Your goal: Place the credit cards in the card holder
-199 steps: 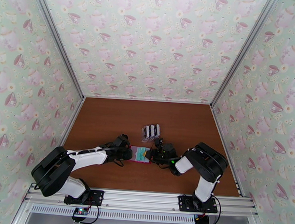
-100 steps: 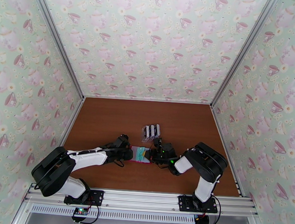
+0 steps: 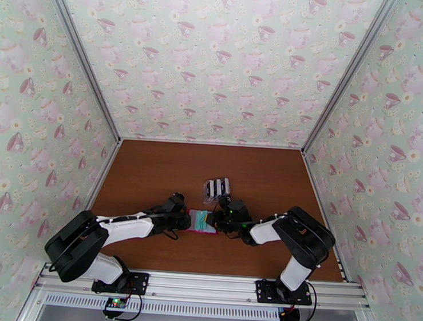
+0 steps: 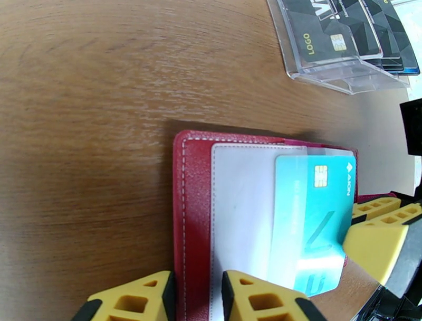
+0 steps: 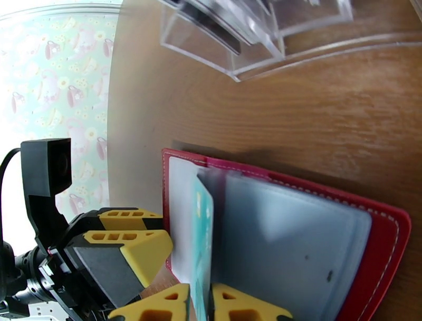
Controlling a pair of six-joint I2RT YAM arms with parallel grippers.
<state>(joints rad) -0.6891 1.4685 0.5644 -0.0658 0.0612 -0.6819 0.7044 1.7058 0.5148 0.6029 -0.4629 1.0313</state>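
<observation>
Pinching the edge of the open card holder (image 4: 192, 211), the left hand (image 4: 195, 280) is closed; the right hand (image 5: 200, 290) flanks a teal credit card (image 4: 316, 222), grip unclear.

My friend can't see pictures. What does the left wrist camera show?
A teal plastic card sits partly tucked in the pale pocket of an open red leather-like wallet on a brown wooden table. Yellow fingertips of the left gripper straddle its near edge.

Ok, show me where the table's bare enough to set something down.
Bare: the far strip of table between the clear stand and back wall, both far corners, and the near strip between the red wallet and rail. Crowded: centre, where left gripper and right gripper meet at the wallet.
</observation>
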